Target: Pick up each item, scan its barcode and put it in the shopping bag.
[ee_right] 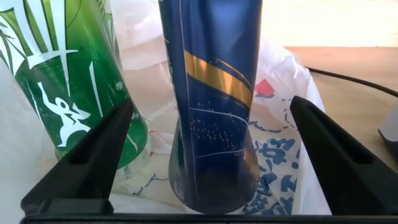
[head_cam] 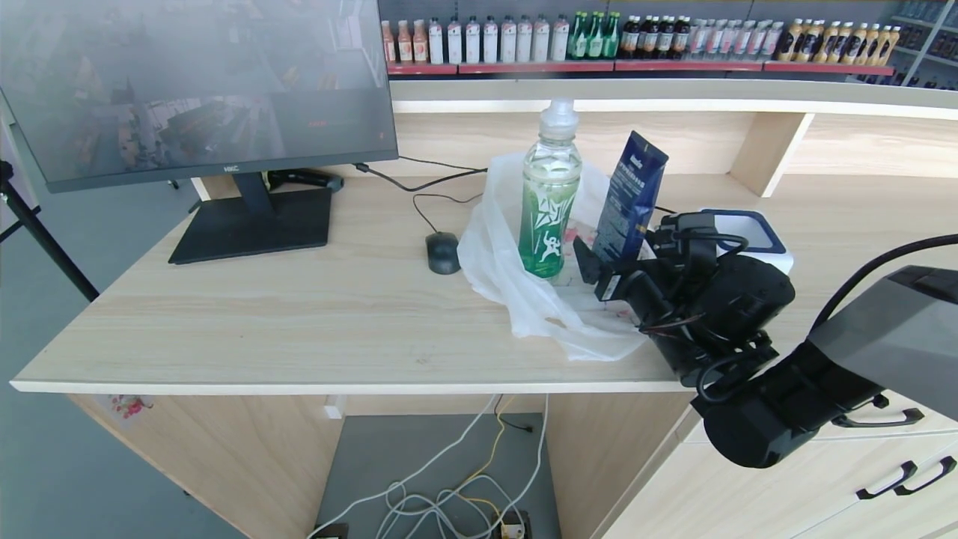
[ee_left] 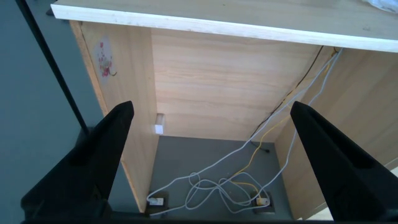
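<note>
**Operator:** What is in front of you, biggest first?

**Me:** A pale wooden desk. On its left part stands a dark monitor with a small logo under the screen. Behind the desk runs a shelf of bottled drinks.

**Operator:** And the task's things?

**Me:** The white plastic shopping bag lies crumpled near the middle of the desk. It has blue and red print that I cannot read. Two items stand on its plastic, and I cannot tell whether they are properly inside. One is a clear bottle with a white cap. Its green label carries white leaf shapes and a white figure. Just beside it is a dark blue pouch, leaning slightly. It has a slanted gold band, fine white dots and small print too fine to make out.

**Operator:** Your grippers?

**Me:** My right gripper is at the pouch's base with its fingers spread wide. One finger is on each side of the pouch and neither touches it. My left gripper hangs low in front of the desk, fingers spread too, holding nothing. It faces loose cables on the floor and a small sticker on the desk's side panel.

**Operator:** Anything smaller?

**Me:** A white scanner box with a blue-rimmed top sits behind my right wrist. A black mouse lies just left of the bag.
</note>
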Tool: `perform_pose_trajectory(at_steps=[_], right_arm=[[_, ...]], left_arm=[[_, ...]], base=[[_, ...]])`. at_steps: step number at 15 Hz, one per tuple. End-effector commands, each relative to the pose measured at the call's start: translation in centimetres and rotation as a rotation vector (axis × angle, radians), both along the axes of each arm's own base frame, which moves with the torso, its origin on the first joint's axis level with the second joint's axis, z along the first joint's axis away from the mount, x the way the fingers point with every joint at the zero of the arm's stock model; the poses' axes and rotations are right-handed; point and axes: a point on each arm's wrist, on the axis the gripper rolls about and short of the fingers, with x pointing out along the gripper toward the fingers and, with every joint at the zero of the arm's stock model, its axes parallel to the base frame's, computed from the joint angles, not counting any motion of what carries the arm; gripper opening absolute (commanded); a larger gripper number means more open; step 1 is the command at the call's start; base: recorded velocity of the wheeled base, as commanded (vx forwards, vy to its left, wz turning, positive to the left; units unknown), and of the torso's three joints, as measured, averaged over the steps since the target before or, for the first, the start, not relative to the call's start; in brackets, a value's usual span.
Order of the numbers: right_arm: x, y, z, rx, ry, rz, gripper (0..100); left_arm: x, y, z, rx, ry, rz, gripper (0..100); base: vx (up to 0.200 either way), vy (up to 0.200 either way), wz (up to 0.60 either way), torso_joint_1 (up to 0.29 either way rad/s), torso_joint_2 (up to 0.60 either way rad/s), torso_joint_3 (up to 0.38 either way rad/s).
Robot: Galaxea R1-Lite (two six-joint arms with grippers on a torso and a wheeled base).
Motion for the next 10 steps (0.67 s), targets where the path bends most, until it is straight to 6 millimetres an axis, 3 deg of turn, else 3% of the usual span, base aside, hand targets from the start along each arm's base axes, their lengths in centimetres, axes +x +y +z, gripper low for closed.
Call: perform_pose_trajectory(at_steps=[1,8,10], right_arm=[[-0.3,-0.1,0.4,0.003,-0.009,0.0,100],[-4.0,-1.9,5.3,0.049,-0.106,-0.003,100],[-6.0,-2.9,6.7,0.06,-0.131,-0.003,100]], left_arm=[[0.0,0.0,0.0,0.0,0.002,0.0,100],[0.0,0.0,0.0,0.0,0.0,0.0,100],[0.0,0.0,0.0,0.0,0.002,0.0,100]], base=[[0.0,0.0,0.0,0.0,0.0,0.0],[0.0,0.0,0.0,0.0,0.0,0.0],[0.0,0.0,0.0,0.0,0.0,0.0]])
